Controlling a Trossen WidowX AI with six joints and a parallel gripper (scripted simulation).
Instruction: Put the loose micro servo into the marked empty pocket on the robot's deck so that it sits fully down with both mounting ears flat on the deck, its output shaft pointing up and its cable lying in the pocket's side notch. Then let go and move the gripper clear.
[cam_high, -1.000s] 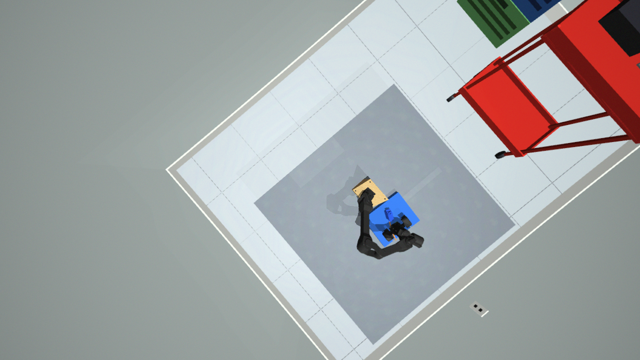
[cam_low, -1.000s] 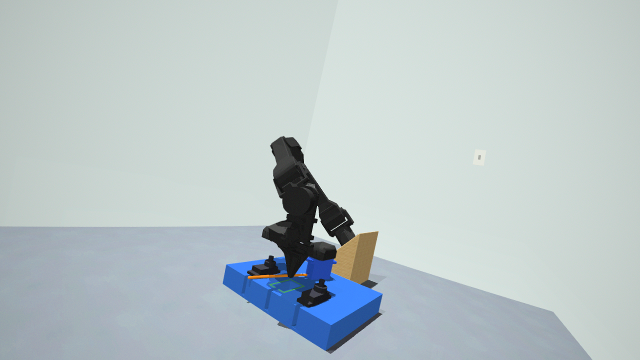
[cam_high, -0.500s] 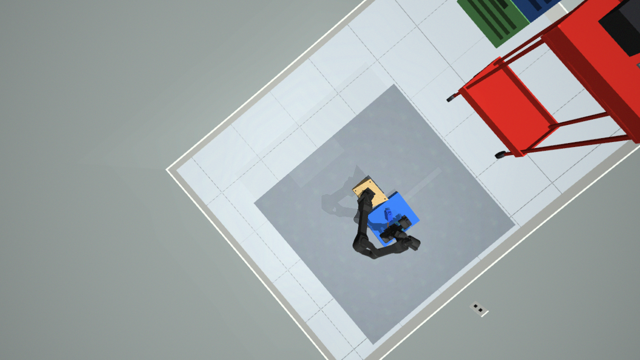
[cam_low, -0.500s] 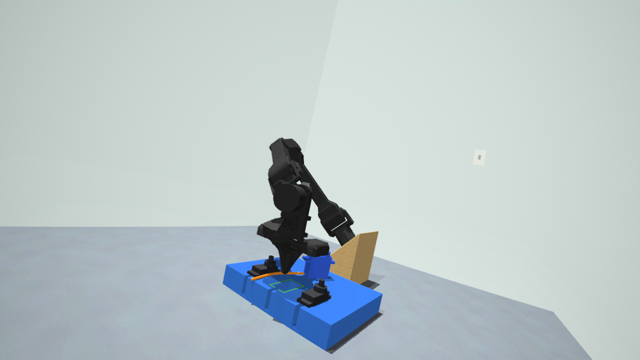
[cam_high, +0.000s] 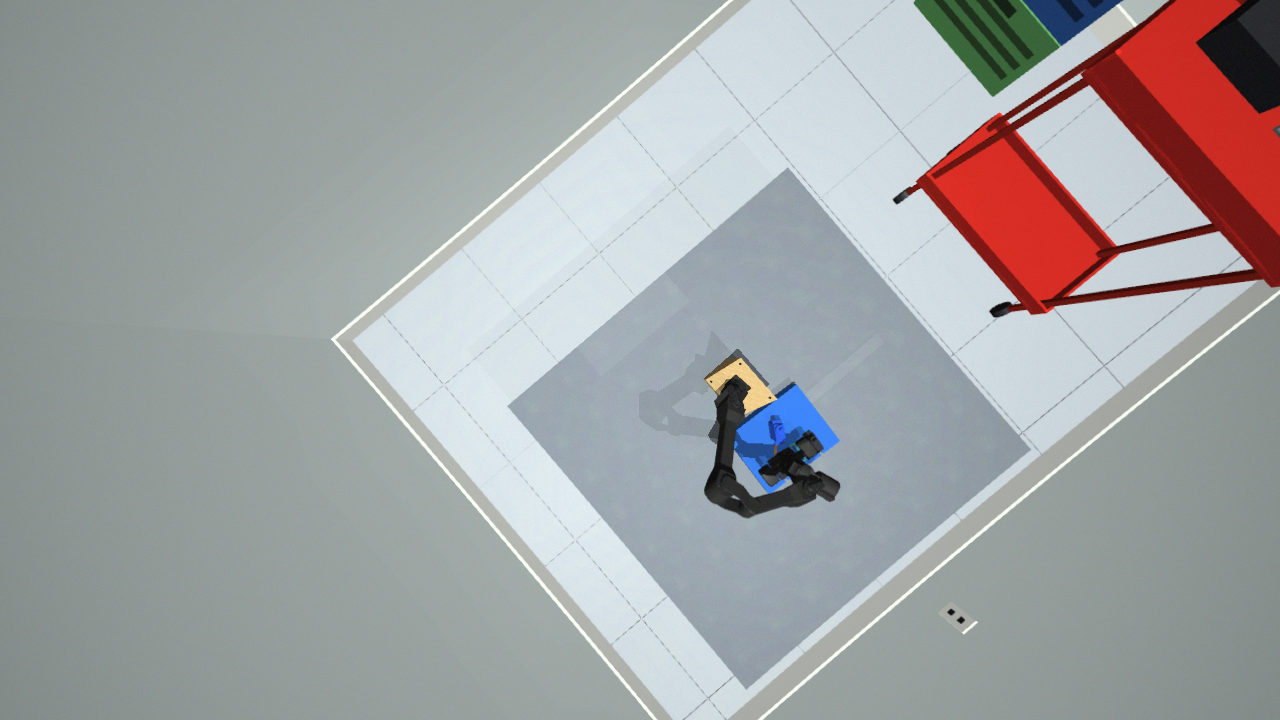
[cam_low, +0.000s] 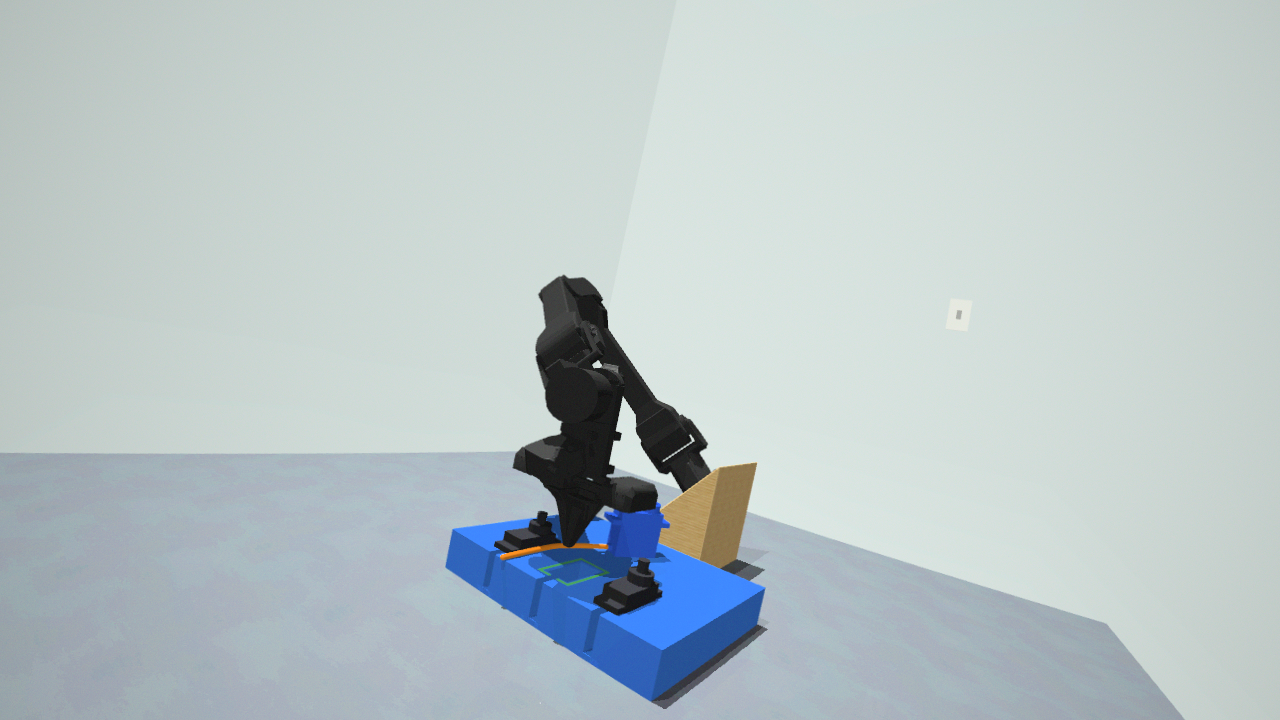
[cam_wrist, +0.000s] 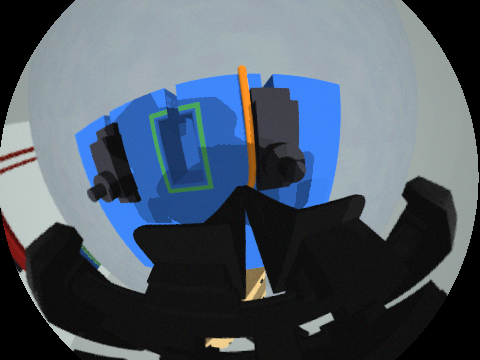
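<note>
The end effector (cam_low: 571, 540) has its fingers pressed together on nothing, tip down just above the orange cable (cam_low: 537, 549), which it touches or nearly touches beside the green-outlined pocket (cam_low: 572, 571). The blue servo (cam_low: 637, 530) stands on the deck (cam_low: 680, 617) behind the pocket, on the far side, near the wooden wedge (cam_low: 716, 519), with its cable trailing left across the deck past a black servo (cam_low: 528, 535); a second black servo (cam_low: 629, 588) sits at the near right. The servo is likely light, rigid and smooth-sided, so a pinch across its flat body below the ears looks best; the thin cable seems limp and may snag. No writing or brand can be read.
</note>
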